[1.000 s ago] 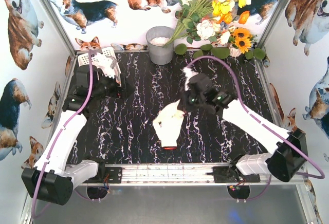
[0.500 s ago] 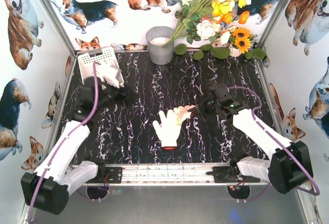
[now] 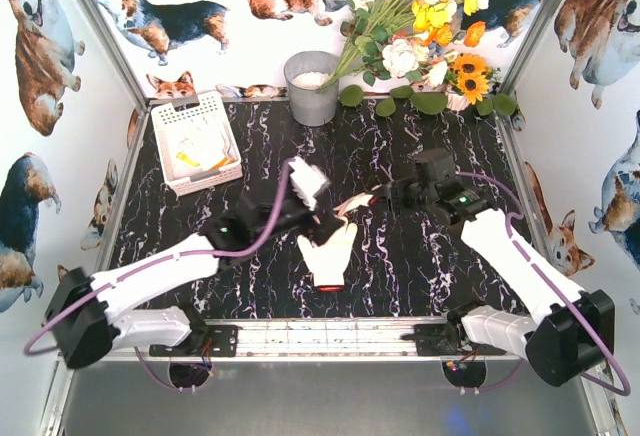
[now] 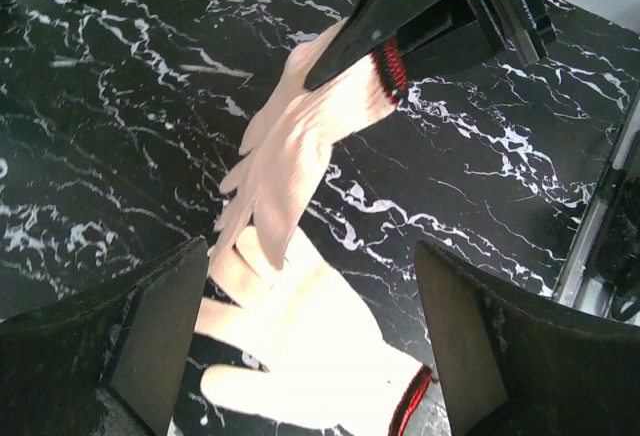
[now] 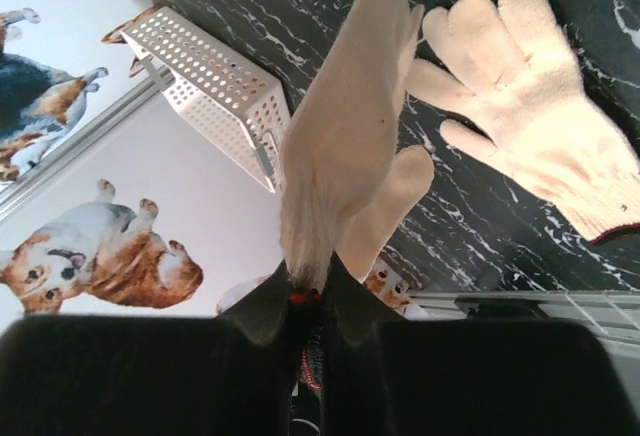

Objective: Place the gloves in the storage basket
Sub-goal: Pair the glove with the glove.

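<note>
Flat white glove (image 3: 328, 254), red-edged cuff: lies palm-down on the black marbled tabletop (image 3: 400, 278), centre, cuff toward the arm bases, fingers pointing away.

Left gripper (image 4: 310, 246): hovers above that glove with its fingers (image 4: 160, 336) spread wide and nothing gripped. In the left wrist view the glove lies below and between the two fingers; contact cannot be told.

Hanging white glove (image 5: 345, 136), red-edged cuff: just beyond the flat one, clear of the table at the cuff end and drooping toward the left gripper. Whether its fingertips touch the flat glove cannot be told.

Right gripper (image 5: 308, 296): jaws pinched tight on the hanging glove's cuff; the rest of the glove trails out from between the fingertips.

Storage basket (image 3: 185, 109), white, perforated sides: far left corner, well apart from both grippers. Holds stowed gloves (image 3: 200, 146), white with some yellow and orange showing.

Grey metal bucket (image 3: 312, 91): back edge, centre.

Artificial flowers (image 3: 420, 16), yellow, white and orange: back right.
</note>
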Robot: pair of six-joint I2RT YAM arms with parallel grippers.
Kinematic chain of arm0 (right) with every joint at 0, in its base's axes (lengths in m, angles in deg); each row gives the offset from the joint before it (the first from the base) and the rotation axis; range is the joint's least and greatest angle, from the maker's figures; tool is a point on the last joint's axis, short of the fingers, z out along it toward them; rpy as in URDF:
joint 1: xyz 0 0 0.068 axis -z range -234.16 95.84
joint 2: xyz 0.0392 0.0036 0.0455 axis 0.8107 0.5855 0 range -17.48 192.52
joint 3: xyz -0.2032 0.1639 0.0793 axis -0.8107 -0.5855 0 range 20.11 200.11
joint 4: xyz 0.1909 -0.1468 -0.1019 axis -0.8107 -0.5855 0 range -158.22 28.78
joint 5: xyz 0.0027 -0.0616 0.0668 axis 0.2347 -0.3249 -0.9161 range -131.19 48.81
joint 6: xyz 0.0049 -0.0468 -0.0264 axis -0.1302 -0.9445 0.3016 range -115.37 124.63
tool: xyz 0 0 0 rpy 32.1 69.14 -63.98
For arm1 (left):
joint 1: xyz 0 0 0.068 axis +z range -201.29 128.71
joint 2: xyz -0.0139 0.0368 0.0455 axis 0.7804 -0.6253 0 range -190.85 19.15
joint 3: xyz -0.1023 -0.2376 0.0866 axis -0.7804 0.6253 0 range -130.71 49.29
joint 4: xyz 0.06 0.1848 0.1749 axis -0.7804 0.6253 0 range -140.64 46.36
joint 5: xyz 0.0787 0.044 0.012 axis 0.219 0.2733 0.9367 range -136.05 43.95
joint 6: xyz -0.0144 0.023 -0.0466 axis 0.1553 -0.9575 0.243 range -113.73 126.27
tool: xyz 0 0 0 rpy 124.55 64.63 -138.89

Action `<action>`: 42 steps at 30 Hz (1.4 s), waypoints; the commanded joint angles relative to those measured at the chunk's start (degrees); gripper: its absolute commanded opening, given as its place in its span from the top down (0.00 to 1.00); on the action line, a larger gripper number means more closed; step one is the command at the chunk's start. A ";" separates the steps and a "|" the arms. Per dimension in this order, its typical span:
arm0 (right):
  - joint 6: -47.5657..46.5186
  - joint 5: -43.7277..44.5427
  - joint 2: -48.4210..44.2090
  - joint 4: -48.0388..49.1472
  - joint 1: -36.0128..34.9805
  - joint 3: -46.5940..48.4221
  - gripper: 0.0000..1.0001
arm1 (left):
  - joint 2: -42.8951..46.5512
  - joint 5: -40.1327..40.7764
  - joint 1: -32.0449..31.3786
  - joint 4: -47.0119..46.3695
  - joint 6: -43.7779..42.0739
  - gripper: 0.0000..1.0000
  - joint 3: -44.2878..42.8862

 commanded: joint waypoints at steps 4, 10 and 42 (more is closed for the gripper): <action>5.39 -1.53 -3.53 3.75 -0.07 -1.10 1.00 | -8.81 4.55 -3.93 -7.17 -6.25 0.21 -6.48; 5.59 -1.37 -4.89 5.01 -0.07 -2.13 1.00 | -15.69 4.86 -5.78 -8.92 -8.27 0.20 -10.08; -79.39 -21.72 -13.01 17.23 2.05 3.45 0.11 | -13.35 -34.64 16.30 14.20 0.11 1.00 -20.08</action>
